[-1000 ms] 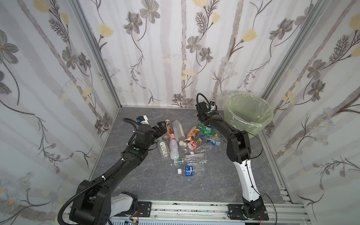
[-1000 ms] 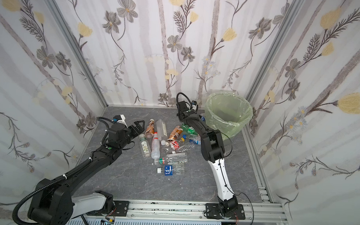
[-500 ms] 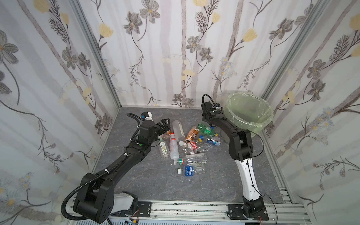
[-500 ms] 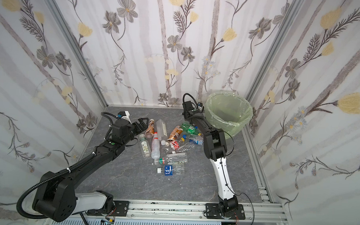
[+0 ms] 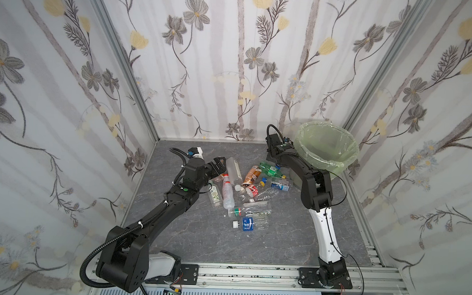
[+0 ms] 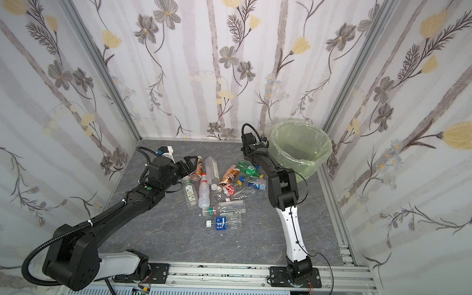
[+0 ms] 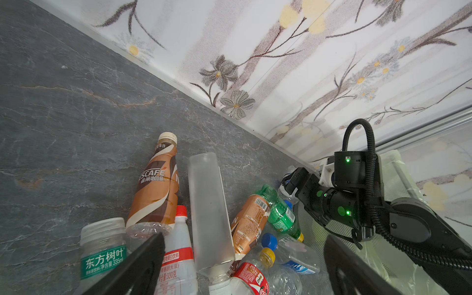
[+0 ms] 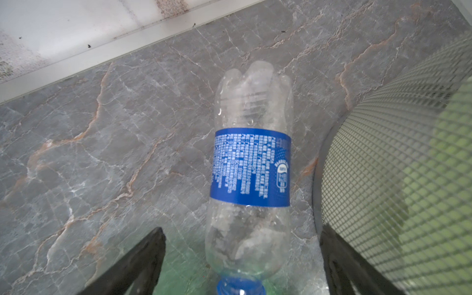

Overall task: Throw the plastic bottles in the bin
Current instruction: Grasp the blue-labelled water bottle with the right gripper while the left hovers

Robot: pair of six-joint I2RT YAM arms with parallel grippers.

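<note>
Several plastic bottles (image 5: 244, 186) lie in a heap mid-floor in both top views. The bin (image 5: 327, 133), lined with a pale green bag, stands at the back right. My left gripper (image 7: 244, 236) hangs open over the heap's left end, above a frosted clear bottle (image 7: 209, 212) and a white red-capped bottle (image 7: 178, 255); a brown coffee bottle (image 7: 157, 184) lies just beyond. My right gripper (image 8: 241, 231) is open, low beside the bin's mesh wall (image 8: 396, 166). A clear blue-labelled bottle (image 8: 251, 166) lies between its fingers, apart from both.
Flowered walls close the floor on three sides. The back wall's foot (image 8: 102, 51) runs close behind the blue-labelled bottle. A blue-labelled bottle (image 5: 249, 224) with a white cap (image 5: 235, 224) lies nearest the front rail (image 5: 238, 272).
My left arm has reached farther back and right, bringing its gripper over the heap's left end. My right wrist has shifted right, close to the bin.
</note>
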